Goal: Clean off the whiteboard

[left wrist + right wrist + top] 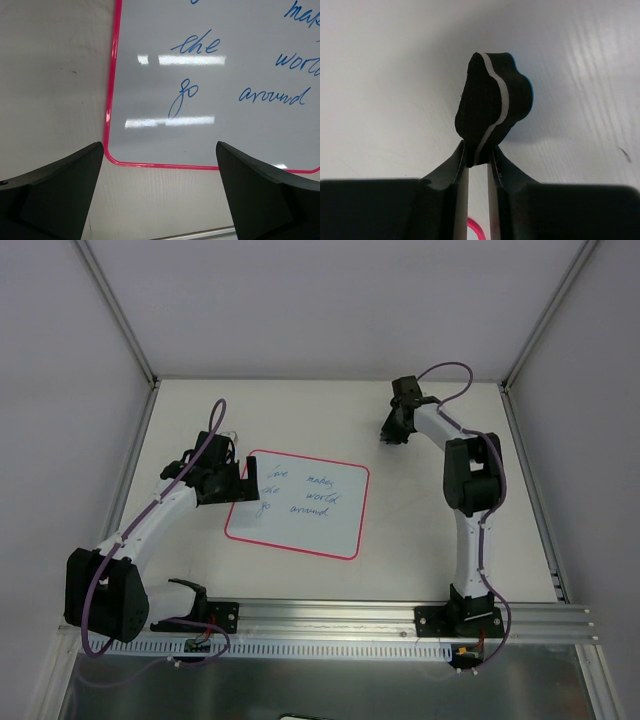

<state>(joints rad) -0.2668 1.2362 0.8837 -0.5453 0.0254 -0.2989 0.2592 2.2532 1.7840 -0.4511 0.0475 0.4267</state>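
**Near to far.** Nearest you, the aluminium rail (pixel 400 620) carries both arm bases, just below the whiteboard's near edge. The whiteboard (pixel 297 504) lies flat on the table (pixel 430 540) between the two arms, its pink rim slightly askew to the rail. Blue handwriting covers its far part. In the left wrist view you can read "the", "go" and "around"; two words to the right are cut off by the frame.

The left gripper (pixel 215 480) hangs over the whiteboard's left edge with its jaws spread wide. In its wrist view the two dark fingers (pixel 55 190) stand far apart on either side of a rounded corner of the whiteboard, with only their tips in frame. They do not touch the board.

Farthest, beyond the whiteboard's far right corner and well apart from it, the right gripper (pixel 395 428) points down at the table. From above, the wrist hides its jaws. The right wrist view shows them pinching an eraser (pixel 492 100), a dark block with a pale stripe and a blue edge, squeezed out of shape. A pink sliver shows between the fingers, too little to identify.
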